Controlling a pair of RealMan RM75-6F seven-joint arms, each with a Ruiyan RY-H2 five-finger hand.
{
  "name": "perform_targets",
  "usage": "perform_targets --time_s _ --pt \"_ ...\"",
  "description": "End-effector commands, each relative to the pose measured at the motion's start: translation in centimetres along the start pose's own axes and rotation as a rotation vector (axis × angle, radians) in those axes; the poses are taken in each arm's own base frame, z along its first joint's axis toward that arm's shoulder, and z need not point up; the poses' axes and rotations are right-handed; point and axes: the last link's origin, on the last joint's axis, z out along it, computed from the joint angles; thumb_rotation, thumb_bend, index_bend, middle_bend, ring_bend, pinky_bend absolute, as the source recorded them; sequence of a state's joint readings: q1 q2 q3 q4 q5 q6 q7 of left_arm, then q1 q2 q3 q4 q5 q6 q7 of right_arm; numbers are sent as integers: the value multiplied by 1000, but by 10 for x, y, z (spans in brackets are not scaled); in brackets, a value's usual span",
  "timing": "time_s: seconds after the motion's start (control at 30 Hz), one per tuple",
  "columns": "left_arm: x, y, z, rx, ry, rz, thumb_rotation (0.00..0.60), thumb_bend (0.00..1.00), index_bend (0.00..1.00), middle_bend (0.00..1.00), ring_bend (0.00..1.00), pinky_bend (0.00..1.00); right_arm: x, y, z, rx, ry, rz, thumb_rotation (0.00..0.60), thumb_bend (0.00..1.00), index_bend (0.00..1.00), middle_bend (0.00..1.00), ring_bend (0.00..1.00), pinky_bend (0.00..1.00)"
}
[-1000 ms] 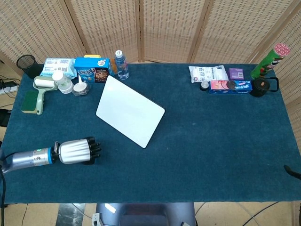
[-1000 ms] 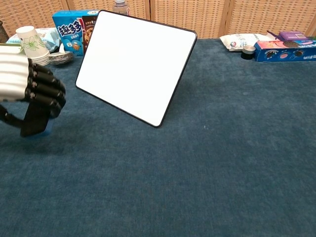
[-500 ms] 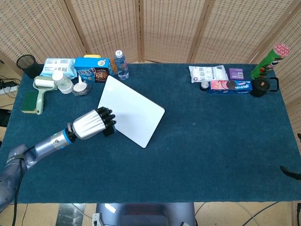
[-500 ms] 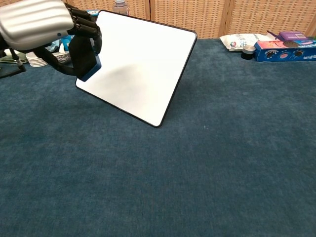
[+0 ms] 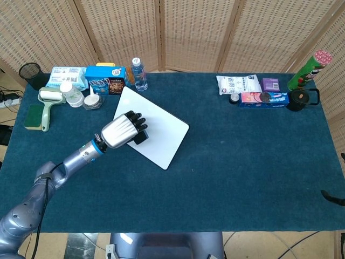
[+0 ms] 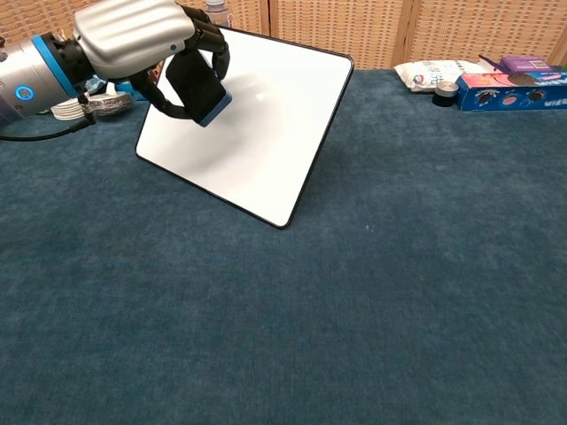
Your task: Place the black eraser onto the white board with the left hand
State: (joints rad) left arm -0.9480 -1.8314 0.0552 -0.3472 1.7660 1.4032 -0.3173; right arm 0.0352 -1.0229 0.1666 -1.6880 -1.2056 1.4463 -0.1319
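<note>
My left hand [image 5: 125, 129] [image 6: 152, 40] hovers over the near-left part of the white board [image 5: 156, 132] [image 6: 266, 133], which lies flat on the blue cloth. Its curled fingers grip the black eraser [image 6: 198, 86] [image 5: 141, 137], a dark block with a blue underside. In the chest view the eraser hangs above the board's surface, with a faint shadow beneath it. Whether it touches the board I cannot tell. My right hand shows only its dark fingertips, at the right edge of the head view.
Behind the board at the back left stand a blue snack box [image 5: 105, 79], a water bottle [image 5: 139, 74], paper cups [image 5: 71, 94], a wipes pack [image 5: 66, 77] and a lint roller [image 5: 48, 105]. Snack packs [image 5: 240, 84], a biscuit box [image 5: 264, 99] and a green tube [image 5: 306, 70] sit back right.
My left hand has carried the eraser from the table's front left up and to the right, first to the board's left edge, then over the board itself.
</note>
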Motion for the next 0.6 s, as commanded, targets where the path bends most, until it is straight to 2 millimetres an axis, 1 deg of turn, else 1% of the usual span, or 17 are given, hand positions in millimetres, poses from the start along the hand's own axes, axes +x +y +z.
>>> perform_targets --time_s 0.03,0.17,0.27,0.37,0.47,0.5,0.53,0.57,0.6 --pt "-2 -1 6 13 -10 4 600 213 591 471 341 471 0 0 1 -2 -1 0 600 0 81 38 51 0" --pt "-7 1 14 41 -23 9 600 211 591 471 341 462 -1 1 2 -5 -6 1 600 0 82 38 51 0" --pt "-8 1 17 54 -22 21 600 211 591 469 339 430 -1 2 2 -7 -6 2 600 0 82 38 51 0" --pt "-11 1 19 75 -34 36 600 210 591 426 297 393 -1 2 3 -9 -7 2 600 0 82 38 50 0" --pt "-14 2 21 90 -43 43 600 208 580 313 204 340 -1 2 3 -10 -7 1 600 0 82 38 50 0" --pt "-15 2 22 96 -48 46 600 209 554 270 175 323 -1 2 3 -10 -6 0 600 0 82 38 50 0" --pt "-16 2 22 99 -52 51 600 207 501 217 142 296 -1 2 3 -10 -5 0 600 0 82 38 50 0" --pt "-17 2 22 103 -56 61 600 207 478 200 132 286 -1 2 3 -10 -4 -2 600 0 82 38 50 0" --pt "-17 2 22 107 -57 67 600 206 422 163 109 263 -1 2 3 -11 -2 -5 600 0 82 38 50 0"
